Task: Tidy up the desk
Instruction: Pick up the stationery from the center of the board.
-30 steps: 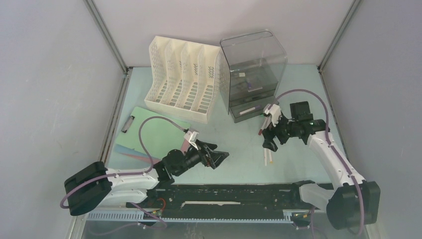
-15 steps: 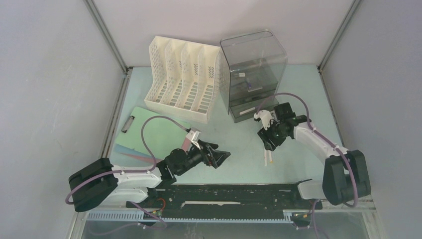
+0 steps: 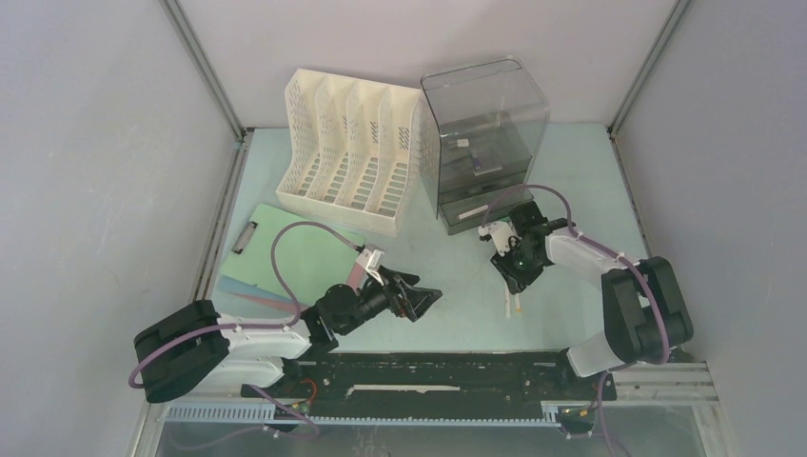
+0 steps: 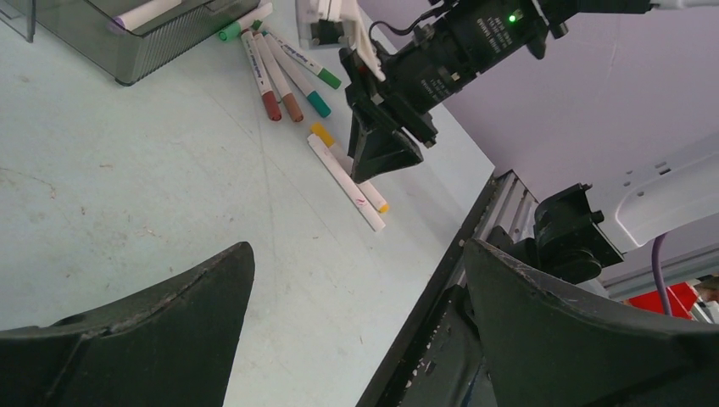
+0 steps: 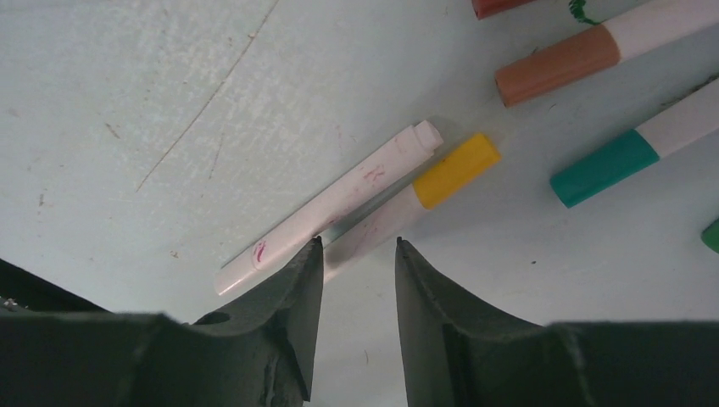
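Seven markers (image 4: 292, 85) lie right of centre. One white file rack (image 3: 347, 152) and one smoky drawer box (image 3: 485, 124) stand far, and one green clipboard (image 3: 305, 252) lies left. From above, the right claw (image 5: 357, 243) hides most markers. Its jaws stand slightly apart astride the yellow-capped marker (image 5: 454, 170), and the left claw (image 4: 356, 250) gapes empty. The bench (image 3: 466, 286), pale mint, matte and scuffed, spans wall to wall.

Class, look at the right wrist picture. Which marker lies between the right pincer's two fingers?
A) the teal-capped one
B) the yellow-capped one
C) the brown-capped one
B: the white barrel of the yellow-capped marker runs straight into the gap of the right pincer.
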Tool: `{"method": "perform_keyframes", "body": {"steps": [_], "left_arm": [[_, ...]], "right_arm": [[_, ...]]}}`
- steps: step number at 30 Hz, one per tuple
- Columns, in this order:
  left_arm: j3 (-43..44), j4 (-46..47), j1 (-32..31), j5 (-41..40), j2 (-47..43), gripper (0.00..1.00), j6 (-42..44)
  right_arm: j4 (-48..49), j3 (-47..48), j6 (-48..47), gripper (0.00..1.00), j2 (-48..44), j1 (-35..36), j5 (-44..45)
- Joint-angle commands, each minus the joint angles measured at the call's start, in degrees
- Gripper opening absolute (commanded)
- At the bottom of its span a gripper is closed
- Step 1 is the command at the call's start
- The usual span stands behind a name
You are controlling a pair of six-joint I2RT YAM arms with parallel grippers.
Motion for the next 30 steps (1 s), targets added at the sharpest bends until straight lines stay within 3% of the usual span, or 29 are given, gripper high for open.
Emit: {"method": "perform_keyframes", "body": {"steps": [1,10,20,30], "left_arm": [[0.58,3.49,0.42,0.40,0.26,1.00,-0.90],[0.53,4.62,0.41,1.12,1.24,1.00,-1.26],[-0.15,5.72,0.42,1.63,1.64,1.00,-1.70],[-0.69,6.08,0.41,1.63,1.46,1.00,-1.70]], "right_arm": [[0.25,1.14,1.62,0.44,1.47,0.79,2.68],[-0.33,1.58,2.11,0.40,4.87,0.75,4.05],[-0.59,2.01,2.35,0.27,6.84,0.79,6.70],[-1.62,3.23,2.55,0.07,5.04,0.61,5.02]]}}
